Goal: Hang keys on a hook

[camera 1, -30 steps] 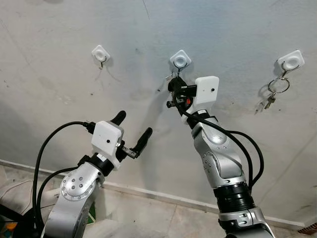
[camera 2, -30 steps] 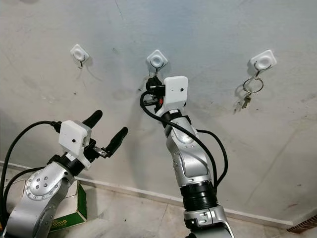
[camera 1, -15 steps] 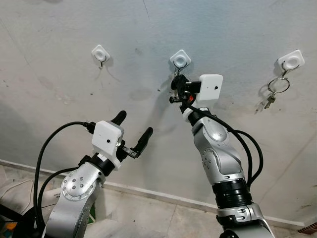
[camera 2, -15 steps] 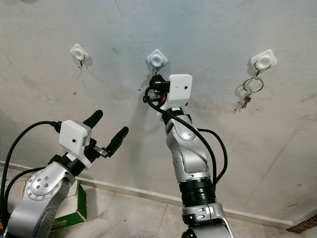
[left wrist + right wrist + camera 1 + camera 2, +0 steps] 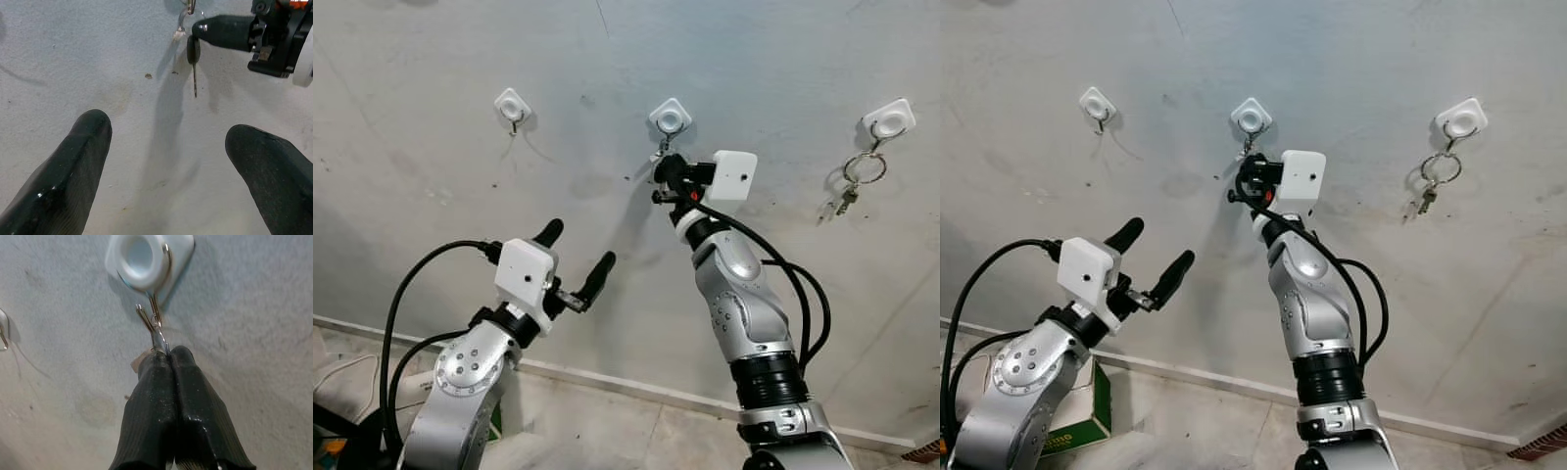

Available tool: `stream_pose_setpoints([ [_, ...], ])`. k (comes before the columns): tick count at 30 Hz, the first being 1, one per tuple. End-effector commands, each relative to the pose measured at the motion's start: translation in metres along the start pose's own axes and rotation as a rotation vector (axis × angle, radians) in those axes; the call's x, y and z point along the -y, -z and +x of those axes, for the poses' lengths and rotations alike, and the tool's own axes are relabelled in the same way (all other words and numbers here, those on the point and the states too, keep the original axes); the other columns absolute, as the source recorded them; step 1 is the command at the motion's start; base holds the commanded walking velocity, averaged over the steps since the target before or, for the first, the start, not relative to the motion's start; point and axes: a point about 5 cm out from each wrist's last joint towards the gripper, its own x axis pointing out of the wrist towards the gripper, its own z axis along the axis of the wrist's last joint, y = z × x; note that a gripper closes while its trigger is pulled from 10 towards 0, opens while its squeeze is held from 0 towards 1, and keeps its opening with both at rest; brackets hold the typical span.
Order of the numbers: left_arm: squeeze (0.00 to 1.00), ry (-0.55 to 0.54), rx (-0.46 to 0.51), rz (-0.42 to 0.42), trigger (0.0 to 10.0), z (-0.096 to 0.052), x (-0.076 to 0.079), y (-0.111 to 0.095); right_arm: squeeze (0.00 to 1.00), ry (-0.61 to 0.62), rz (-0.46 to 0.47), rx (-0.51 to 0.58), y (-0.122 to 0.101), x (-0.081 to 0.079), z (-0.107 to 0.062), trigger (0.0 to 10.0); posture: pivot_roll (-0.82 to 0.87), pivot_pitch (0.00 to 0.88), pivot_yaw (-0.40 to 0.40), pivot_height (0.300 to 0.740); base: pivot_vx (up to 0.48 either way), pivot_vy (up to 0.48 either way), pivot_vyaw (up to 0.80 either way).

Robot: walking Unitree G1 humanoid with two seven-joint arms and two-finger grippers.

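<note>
Now, left to right.
Left hook (image 5: 514, 108): bare on the wall, holding nothing.
Left gripper (image 5: 576, 257): raised low and well apart from the hooks, fingers spread wide with nothing between them; it looks idle.
Middle hook (image 5: 155, 308): the target; its wire tip points up just under the white pad.
Right gripper (image 5: 166, 357): just below the middle hook, fingers pressed together on the key ring (image 5: 158, 335), pinched thin between the tips.
Key (image 5: 194, 61): hangs straight down from the right gripper, near the wall.
Ring and hook: touching or nearly so; whether the ring is over the tip cannot be told.
Step well done: probably lift the ring past the wire tip, ease it toward the wall, lower it, and release only once it is seated.
Right hook (image 5: 889, 121): already carries other keys (image 5: 847, 196) on a ring.
</note>
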Motion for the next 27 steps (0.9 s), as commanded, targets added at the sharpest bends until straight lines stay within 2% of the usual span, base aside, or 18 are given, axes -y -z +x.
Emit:
stream_pose_setpoints([
  [1, 0.0, -0.015, -0.014, 0.001, 10.0, -0.001, -0.003, 0.002, 0.0, 0.002, 0.031, -0.028, 0.004, -0.004, 0.003, 10.0, 0.13, 0.0, 0.074, 0.74, 0.0, 0.0, 0.0],
  [10, 0.0, -0.012, -0.015, 0.002, 10.0, -0.001, -0.003, 0.002, 0.0, 0.029, 0.103, -0.105, 0.018, -0.003, 0.001, 10.0, 0.13, 0.0, 0.076, 0.74, 0.0, 0.0, 0.0],
  [21, 0.0, -0.007, -0.017, 0.004, 10.0, 0.0, -0.003, 0.002, 0.02, 0.029, 0.097, -0.116, 0.02, -0.001, 0.001, 10.0, 0.13, 0.0, 0.076, 0.74, 0.0, 0.0, 0.0],
  [22, 0.0, -0.007, -0.017, 0.004, 10.0, 0.0, -0.003, 0.002, 0.75, 0.029, 0.095, -0.113, 0.02, -0.001, 0.001, 10.0, 0.13, 0.0, 0.076, 0.74, 0.0, 0.0, 0.0],
  [23, 0.0, -0.005, -0.016, 0.005, 10.0, 0.0, -0.002, 0.002, 1.0, 0.021, 0.098, -0.109, 0.019, -0.002, 0.001, 10.0, 0.13, 0.0, 0.076, 0.74, 0.0, 0.0, 0.0],
  [27, 0.0, 0.0, -0.016, 0.009, 10.0, -0.001, -0.002, 0.002, 1.0, 0.021, 0.089, -0.107, 0.019, -0.002, 0.0, 10.0, 0.13, 0.0, 0.076, 0.74, 0.0, 0.0, 0.0],
])
